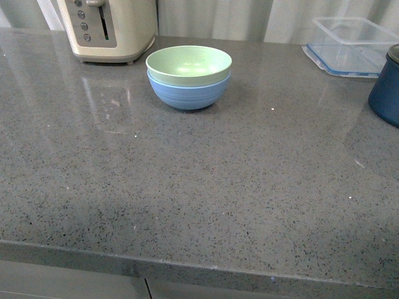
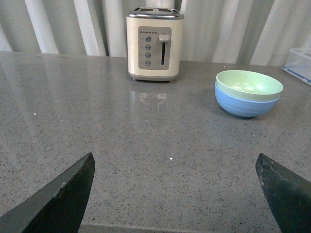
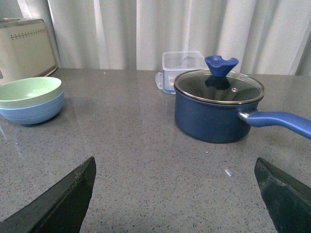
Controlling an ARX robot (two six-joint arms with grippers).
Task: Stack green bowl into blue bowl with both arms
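Note:
The pale green bowl (image 1: pixel 189 64) sits nested inside the light blue bowl (image 1: pixel 189 93) at the back of the grey counter, upright. Both wrist views show the pair too: green bowl (image 2: pixel 249 85) in blue bowl (image 2: pixel 245 105), and green bowl (image 3: pixel 29 91) in blue bowl (image 3: pixel 33 111). My left gripper (image 2: pixel 175 194) is open over bare counter near the front edge, well short of the bowls. My right gripper (image 3: pixel 175 194) is open too, with only counter between its fingers. Neither arm appears in the front view.
A cream toaster (image 1: pixel 109 28) stands behind and left of the bowls. A clear plastic container (image 1: pixel 352 45) lies at the back right. A dark navy pot (image 3: pixel 218 111) with a glass lid and a long blue handle stands on the right.

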